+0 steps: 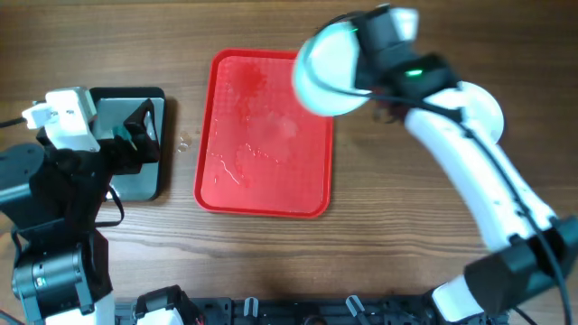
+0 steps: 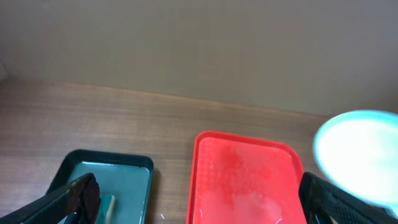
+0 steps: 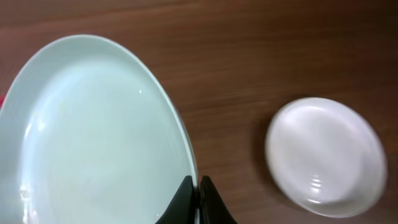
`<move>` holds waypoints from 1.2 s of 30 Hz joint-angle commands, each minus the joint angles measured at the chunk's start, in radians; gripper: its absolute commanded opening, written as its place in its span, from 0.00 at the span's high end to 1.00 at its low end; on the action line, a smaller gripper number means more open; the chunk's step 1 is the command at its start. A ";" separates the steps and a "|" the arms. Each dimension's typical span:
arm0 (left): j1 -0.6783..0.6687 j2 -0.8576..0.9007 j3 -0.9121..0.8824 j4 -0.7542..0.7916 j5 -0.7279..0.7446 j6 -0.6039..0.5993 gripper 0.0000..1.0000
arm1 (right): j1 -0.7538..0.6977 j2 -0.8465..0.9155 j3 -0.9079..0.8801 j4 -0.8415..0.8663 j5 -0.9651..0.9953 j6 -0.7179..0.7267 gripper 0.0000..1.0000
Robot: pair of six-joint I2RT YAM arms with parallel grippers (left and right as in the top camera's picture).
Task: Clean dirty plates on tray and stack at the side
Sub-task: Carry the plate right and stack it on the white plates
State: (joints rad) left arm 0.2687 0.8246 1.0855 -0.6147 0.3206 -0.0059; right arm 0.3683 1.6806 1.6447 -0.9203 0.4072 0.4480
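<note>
Pinching the turquoise plate [image 3: 93, 137] by its rim, the right gripper [image 3: 199, 191] hangs left of the whiter plate [image 3: 326, 155] lying below.

The left tool [image 2: 198, 186] stands wide apart, the red tray [image 2: 245, 180] off to its right.
</note>
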 commanded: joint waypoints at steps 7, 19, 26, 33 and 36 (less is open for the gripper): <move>0.006 0.008 0.003 -0.024 0.016 -0.009 0.00 | -0.378 -0.074 -0.001 -0.185 -0.135 -0.058 0.96; 0.006 0.016 0.003 -0.026 0.016 -0.002 0.00 | -0.764 -0.068 -0.212 -0.053 -0.405 -0.187 0.96; 0.006 0.033 0.003 -0.026 0.016 -0.002 0.00 | -0.794 -0.068 -0.364 0.132 -0.404 -0.183 0.96; 0.006 0.036 0.003 -0.026 0.016 -0.002 0.00 | -0.794 -0.066 -0.483 0.327 -0.348 -0.150 0.96; 0.006 0.036 0.003 -0.026 0.016 -0.002 0.00 | -0.794 -0.061 -0.522 0.400 -0.348 -0.149 0.96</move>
State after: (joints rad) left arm 0.2687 0.8585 1.0855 -0.6449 0.3206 -0.0059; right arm -0.4210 1.6192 1.1622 -0.5728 0.0433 0.2867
